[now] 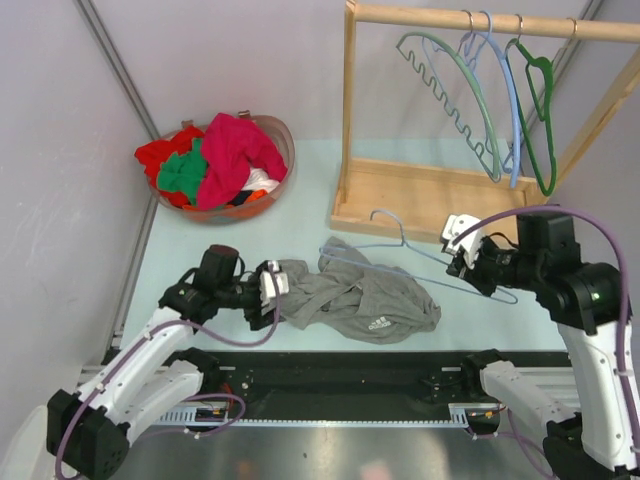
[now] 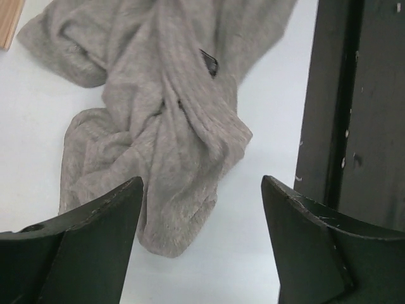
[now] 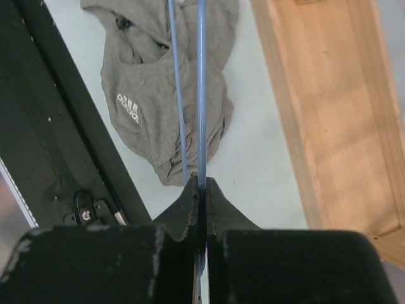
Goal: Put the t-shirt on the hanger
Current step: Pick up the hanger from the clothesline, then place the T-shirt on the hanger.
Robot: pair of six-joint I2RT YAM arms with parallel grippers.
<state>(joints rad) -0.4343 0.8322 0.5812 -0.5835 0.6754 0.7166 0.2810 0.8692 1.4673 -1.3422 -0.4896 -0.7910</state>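
Surface: pale blue-green tabletop (image 1: 253, 232), grey walls behind.
Upper left: round clear basket (image 1: 285, 135) w/ red, green & magenta clothes.
Upper right: wooden rack (image 1: 430, 190) w/ spare hangers (image 1: 545, 165) on its rail.
T-shirt: your crumpled grey short-sleeved t-shirt (image 1: 370, 300) (image 2: 171, 126) (image 3: 139, 82) lies bunched at frame centre on the table, white logo up.
Hanger: thin pale blue clothes hanger (image 1: 425, 252) (image 3: 201, 95) slants by the shirt's upper right edge, hook toward rack base; can't tell if it touches the shirt.
R gripper (image 1: 455, 265) (image 3: 200, 187): centre right, clenched on the hanger's right end.
L gripper (image 1: 278, 292) (image 2: 201, 183): centre left, jaws spread either side of the shirt's left end, not gripping.
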